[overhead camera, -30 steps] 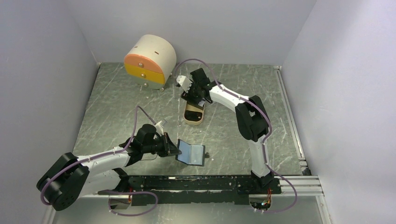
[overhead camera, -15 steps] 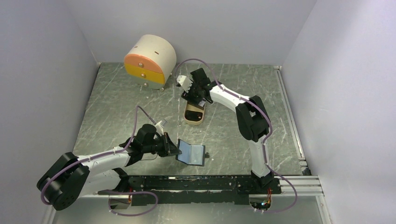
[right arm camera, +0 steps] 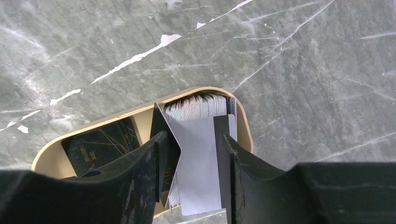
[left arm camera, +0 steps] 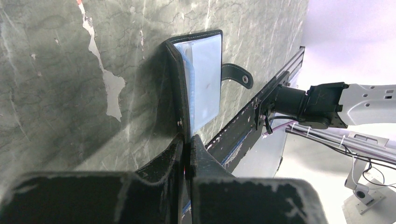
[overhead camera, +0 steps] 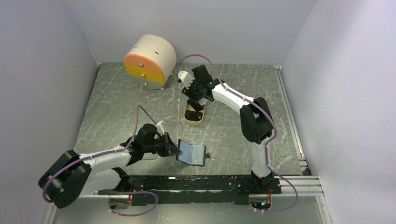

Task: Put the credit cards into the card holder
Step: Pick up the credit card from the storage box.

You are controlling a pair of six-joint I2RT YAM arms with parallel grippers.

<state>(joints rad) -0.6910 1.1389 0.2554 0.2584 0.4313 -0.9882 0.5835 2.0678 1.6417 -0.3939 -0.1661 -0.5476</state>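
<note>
Figure: the left fingers (left arm camera: 201, 156) are pressed together on the black cover of the open card holder (left arm camera: 205, 84). It lies on the marbled surface (left arm camera: 70, 93) near the arms' bases, blue inner face showing. The right fingers (right arm camera: 149, 172), set narrow, are closing around a light grey card (right arm camera: 198, 168) above the tan tray (right arm camera: 49, 156), which holds a row of white cards (right arm camera: 198, 106) and a black card (right arm camera: 95, 142).

the right claw (right arm camera: 192, 140) and the grey card (right arm camera: 198, 163) between its fingers cover much of the card stack (right arm camera: 196, 106) and the near rim of the tan tray (right arm camera: 51, 156). whether those fingers pinch the card is unclear. the lower edge of the card holder (left arm camera: 205, 70) vanishes inside the left claw (left arm camera: 187, 149).
</note>
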